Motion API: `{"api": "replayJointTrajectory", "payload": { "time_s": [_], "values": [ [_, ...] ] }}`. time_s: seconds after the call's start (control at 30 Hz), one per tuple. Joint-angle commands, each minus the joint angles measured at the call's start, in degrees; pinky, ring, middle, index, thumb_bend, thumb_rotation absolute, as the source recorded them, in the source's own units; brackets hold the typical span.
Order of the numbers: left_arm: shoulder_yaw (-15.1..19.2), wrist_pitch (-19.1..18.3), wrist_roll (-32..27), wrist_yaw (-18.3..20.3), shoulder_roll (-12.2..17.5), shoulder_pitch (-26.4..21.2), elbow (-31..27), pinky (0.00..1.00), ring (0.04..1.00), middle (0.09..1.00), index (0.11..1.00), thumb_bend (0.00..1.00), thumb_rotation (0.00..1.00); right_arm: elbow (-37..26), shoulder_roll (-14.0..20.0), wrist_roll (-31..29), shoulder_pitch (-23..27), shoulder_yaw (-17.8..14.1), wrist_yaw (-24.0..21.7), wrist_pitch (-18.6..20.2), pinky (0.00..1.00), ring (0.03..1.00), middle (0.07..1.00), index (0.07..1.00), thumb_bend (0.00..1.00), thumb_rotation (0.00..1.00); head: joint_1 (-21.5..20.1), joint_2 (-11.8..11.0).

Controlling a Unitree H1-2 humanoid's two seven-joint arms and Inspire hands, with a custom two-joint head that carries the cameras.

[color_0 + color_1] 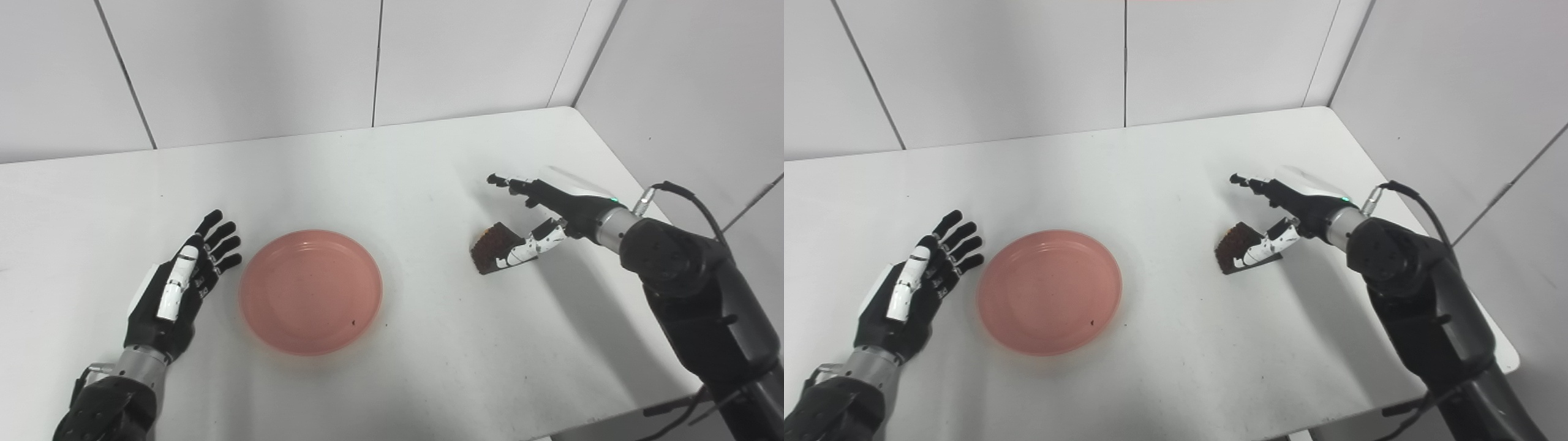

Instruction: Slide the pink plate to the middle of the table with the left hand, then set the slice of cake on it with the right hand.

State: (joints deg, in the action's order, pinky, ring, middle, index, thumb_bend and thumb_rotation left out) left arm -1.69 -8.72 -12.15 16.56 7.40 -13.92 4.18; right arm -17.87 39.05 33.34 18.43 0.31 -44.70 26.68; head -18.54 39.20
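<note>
While your left hand (174,288) lay flat on the table (429,343) with its fingers spread and nothing in it, the pink plate (311,291) sat just beside its fingertips, on the side toward your other arm, apart from them by a thin strip of bare table. That placing reads as a push finished, to my eye: the plate stood near the middle of the table, and the palm was left resting where it could let go without dragging the rim. The plate held no food; only a tiny dark speck showed near its nearer edge, too small to name.

Your right hand (539,214) was spread wide around the slice of cake (490,247). Its thumb lay against the side of the slice facing your arm, while the fingers (508,182) reached out past and above it, touching nothing. So you had bracketed the cake but not yet pinched it. The slice rested on the table, dark brown, just beyond the thumb and well apart from the plate. You set the hand low and side-on, I judge, so the fingers could close across the slice's flat faces.
</note>
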Motion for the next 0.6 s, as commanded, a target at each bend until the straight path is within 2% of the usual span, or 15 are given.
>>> {"api": "replayJointTrajectory", "payload": {
  "time_s": [0.0, 0.17, 0.37, 0.47, 0.5, 0.53, 0.57],
  "values": [
    [0.2, -3.1, 0.1, -0.3, 0.9, 2.3, 1.3, 0.87, 0.909, 0.923, 0.918, 0.43, 0.96, 0.2, 1.8, 0.4, 2.2, -0.5, 0.3, 0.2, 0.85, 0.912, 0.94, 0.93, 1.0, 0.27, 0.0, 0.0],
    [0.2, -3.4, 0.1, -0.4, 0.9, 2.5, 0.8, 0.87, 0.907, 0.922, 0.916, 0.42, 0.95, 1.5, 1.1, 0.6, 2.6, 0.1, 0.4, 0.2, 0.86, 0.924, 0.94, 0.929, 1.0, 0.22, 0.2, 0.2],
    [-0.1, -3.0, 0.0, 0.1, 1.0, 2.5, 0.9, 0.88, 0.911, 0.924, 0.921, 0.42, 0.97, 3.3, 1.7, 1.1, 3.6, 3.5, 2.0, -0.3, 0.84, 0.897, 0.909, 0.896, 1.0, 0.15, 0.5, 0.2],
    [-0.2, -3.0, 0.0, 0.2, 0.9, 2.4, 1.0, 0.88, 0.909, 0.925, 0.921, 0.42, 0.97, 4.1, 1.4, 1.3, 4.1, 5.1, 3.2, -0.9, 0.77, 0.824, 0.84, 0.823, 0.98, 0.03, 0.7, 0.2],
    [-0.2, -3.1, 0.1, 0.1, 0.9, 2.4, 1.0, 0.88, 0.909, 0.925, 0.921, 0.42, 0.97, 4.4, 1.3, 1.3, 4.1, 5.4, 3.8, -1.1, 0.77, 0.82, 0.836, 0.819, 0.98, 0.03, 0.7, 0.2],
    [-0.3, -3.2, 0.2, 0.0, 0.9, 2.4, 0.9, 0.88, 0.908, 0.925, 0.921, 0.42, 0.97, 4.8, 1.0, 1.6, 4.0, 5.7, 5.0, -1.5, 0.73, 0.779, 0.802, 0.79, 0.94, 0.01, 0.8, 0.2],
    [-0.3, -3.2, 0.2, 0.0, 0.9, 2.4, 0.8, 0.88, 0.909, 0.925, 0.922, 0.43, 0.97, 5.0, 0.8, 1.8, 4.0, 5.9, 5.9, -1.8, 0.63, 0.677, 0.71, 0.711, 0.86, 0.0, 0.8, 0.2]
  ]
}}
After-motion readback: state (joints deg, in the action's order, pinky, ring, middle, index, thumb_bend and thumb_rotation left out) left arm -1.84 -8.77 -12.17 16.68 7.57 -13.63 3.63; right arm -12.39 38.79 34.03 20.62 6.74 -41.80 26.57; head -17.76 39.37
